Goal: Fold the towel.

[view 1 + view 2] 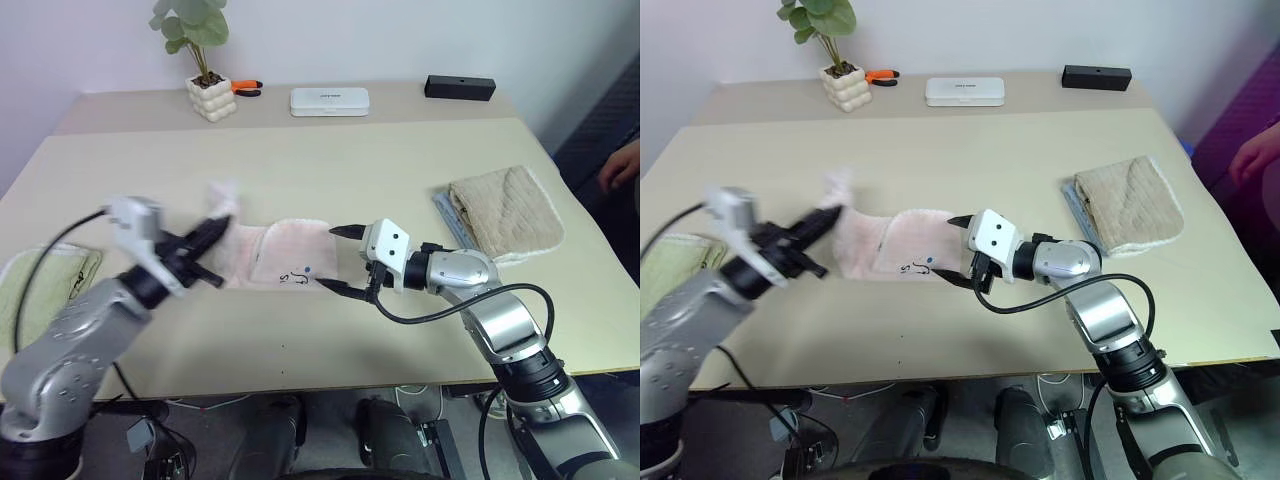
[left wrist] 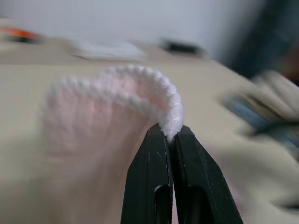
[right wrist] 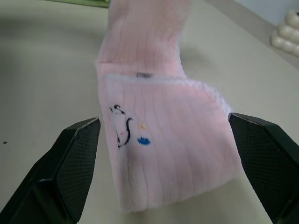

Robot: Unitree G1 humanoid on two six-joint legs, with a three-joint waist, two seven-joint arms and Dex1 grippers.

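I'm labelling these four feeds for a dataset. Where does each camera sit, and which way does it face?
Head, left and right eye: look forward and down over the table, both arms showing.
Left wrist: looks along the left gripper, shut on the towel.
Right wrist: looks along the open right gripper.
All share the towel.

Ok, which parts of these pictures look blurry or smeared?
Left eye view: the left hand and the lifted towel corner are smeared. Left wrist view: the fingers are sharp, the table behind is blurred. Right wrist view: the towel's print is crisp, its far end soft.
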